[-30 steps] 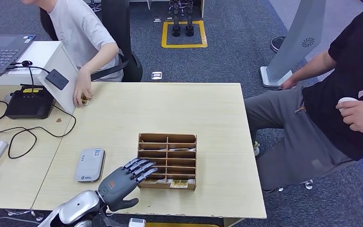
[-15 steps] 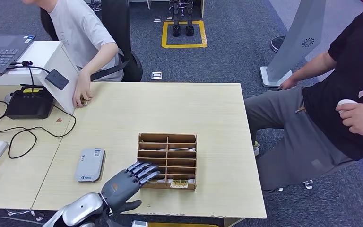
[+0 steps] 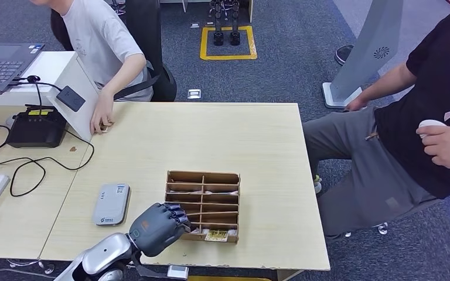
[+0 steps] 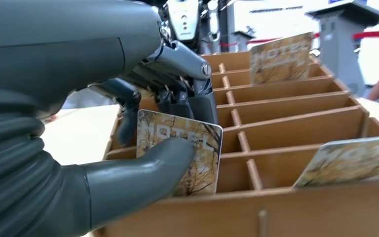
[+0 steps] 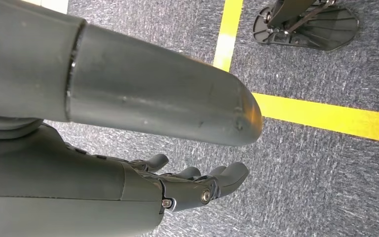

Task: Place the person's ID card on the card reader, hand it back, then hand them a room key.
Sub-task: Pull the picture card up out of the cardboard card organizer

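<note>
The left hand [image 3: 157,224] is curling its dark, jointed fingers over the near left corner of the wooden card box [image 3: 203,206], and the left wrist view is showing why: a room key card [image 4: 178,150] — a thin rectangle with rounded corners, printed with pale "HOTEL" lettering over a yellowish tree pattern — is being pinched upright between the thick, smooth grey thumb and the darker fingers behind it, its lower edge sitting down in one of the box's slots. The box is a shallow tray of light brown board, split by thin dividers into two columns of narrow compartments; two more cards of the same print are leaning in other slots, one beside the hand at the near edge [image 4: 348,160] and one beyond the hand toward the far end [image 4: 281,58]. Just to the outer side of the hand, apart from the box, a flat grey card reader [image 3: 111,204] with rounded corners is lying on the pale wood-grain table [image 3: 211,134]. Well beyond the hand, at the far left corner of the table, a seated person's hand [image 3: 101,117] is resting on a small card-like item that I cannot make out. The right hand [image 5: 197,190] is hanging over grey carpet with yellow tape lines, its fingers spread loosely and holding nothing.
</note>
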Controlling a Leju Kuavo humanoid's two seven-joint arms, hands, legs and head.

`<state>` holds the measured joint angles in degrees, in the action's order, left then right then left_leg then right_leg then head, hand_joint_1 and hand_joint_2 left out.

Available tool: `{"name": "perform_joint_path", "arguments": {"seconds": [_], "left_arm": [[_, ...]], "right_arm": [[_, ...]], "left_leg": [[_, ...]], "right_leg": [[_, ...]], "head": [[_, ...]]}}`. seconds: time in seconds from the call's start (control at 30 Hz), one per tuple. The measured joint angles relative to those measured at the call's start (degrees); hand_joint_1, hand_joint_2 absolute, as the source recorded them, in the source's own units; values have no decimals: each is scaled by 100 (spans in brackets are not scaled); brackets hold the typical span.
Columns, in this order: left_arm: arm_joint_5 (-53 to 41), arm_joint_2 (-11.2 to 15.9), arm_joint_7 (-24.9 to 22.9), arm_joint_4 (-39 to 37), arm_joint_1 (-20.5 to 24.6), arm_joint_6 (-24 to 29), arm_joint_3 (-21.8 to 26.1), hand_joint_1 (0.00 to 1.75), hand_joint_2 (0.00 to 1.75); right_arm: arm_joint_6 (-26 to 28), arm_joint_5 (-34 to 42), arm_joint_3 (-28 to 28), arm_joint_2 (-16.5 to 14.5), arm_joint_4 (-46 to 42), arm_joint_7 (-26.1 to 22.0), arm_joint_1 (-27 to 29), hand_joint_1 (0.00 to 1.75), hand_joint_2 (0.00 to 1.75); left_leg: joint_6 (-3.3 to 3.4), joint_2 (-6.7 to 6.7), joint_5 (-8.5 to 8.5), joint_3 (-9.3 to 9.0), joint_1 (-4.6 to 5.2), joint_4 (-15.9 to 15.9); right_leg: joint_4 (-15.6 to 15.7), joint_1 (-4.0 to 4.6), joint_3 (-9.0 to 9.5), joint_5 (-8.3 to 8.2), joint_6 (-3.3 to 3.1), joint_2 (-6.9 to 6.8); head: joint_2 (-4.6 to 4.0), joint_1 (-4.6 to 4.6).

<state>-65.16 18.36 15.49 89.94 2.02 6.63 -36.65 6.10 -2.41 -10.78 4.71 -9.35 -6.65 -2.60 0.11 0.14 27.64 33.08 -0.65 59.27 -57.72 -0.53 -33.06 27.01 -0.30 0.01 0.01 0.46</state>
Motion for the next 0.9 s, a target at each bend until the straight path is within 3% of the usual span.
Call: {"name": "perform_joint_path", "arguments": {"seconds": [0.67,0.77,0.9], "left_arm": [[541,-47,260,-89,104,57,139,175,175],[802,19,374,46,318,67,361,175,175],[1398,125,527,445,930,-175,912,175,175]], "right_arm": [[-21,-68,110,-1,-1,-30,-1,0,0],[-49,-86,122,-1,-1,-43,0,0,0],[-71,-127,129,-1,-1,-58,-2,0,0]], "left_leg": [[1,-2,-3,-3,0,0],[0,-5,-10,1,-2,1],[-5,-11,-22,8,-4,1]], "right_leg": [[0,0,-1,-1,-1,-1],[-1,2,-6,-4,-3,-6],[-6,4,-8,-12,-8,-13]], "head": [[-1,-1],[-1,-1],[1,-1]]}}
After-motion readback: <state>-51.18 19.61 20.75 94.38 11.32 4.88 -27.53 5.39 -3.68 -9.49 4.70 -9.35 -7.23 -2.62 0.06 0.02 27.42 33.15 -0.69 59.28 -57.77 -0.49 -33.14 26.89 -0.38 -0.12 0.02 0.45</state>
